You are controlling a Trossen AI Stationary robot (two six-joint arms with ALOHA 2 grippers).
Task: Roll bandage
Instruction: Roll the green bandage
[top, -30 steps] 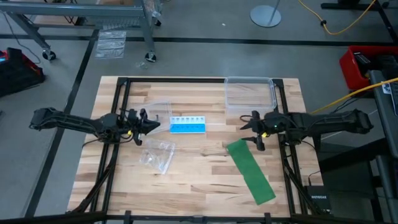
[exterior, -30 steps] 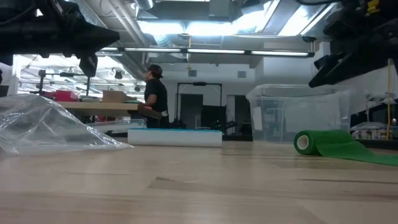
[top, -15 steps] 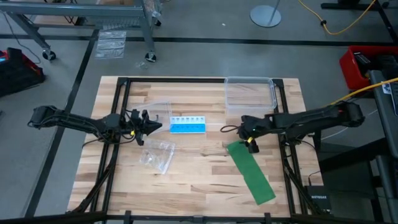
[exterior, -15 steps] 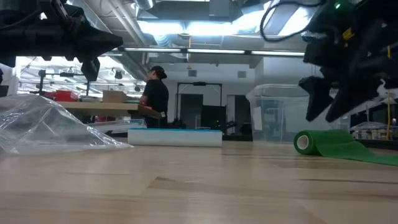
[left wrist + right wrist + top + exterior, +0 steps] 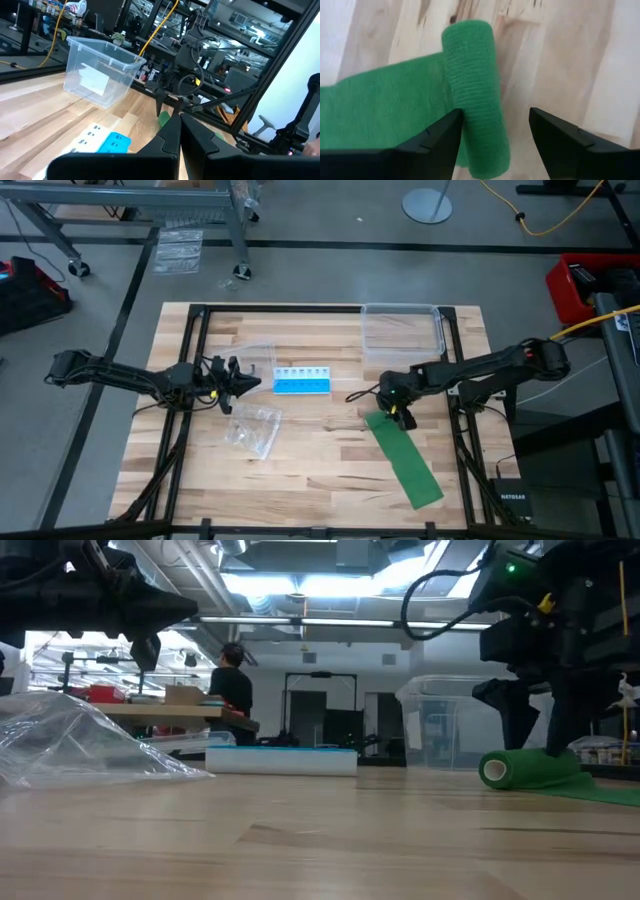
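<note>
A wooden table is seen from above, with two dark arms reaching in from either side. The bandage, a green strip, is laid diagonally on the right half of the table, with its far end wound into a small roll (the rest lies flat, running toward the near right corner). The right gripper is lowered over that rolled end, its fingers spread wide, one on each side of the roll; no pinch is seen, and contact cannot be told. The left gripper is held above the left half of the table, its fingers pressed together with nothing between them. A blue and white pill organizer is placed near the table's middle, just beyond the left gripper's tip. A clear bag is lying nearer, on the left. A clear box is set at the far right edge. A person is seen in the room beyond.
</note>
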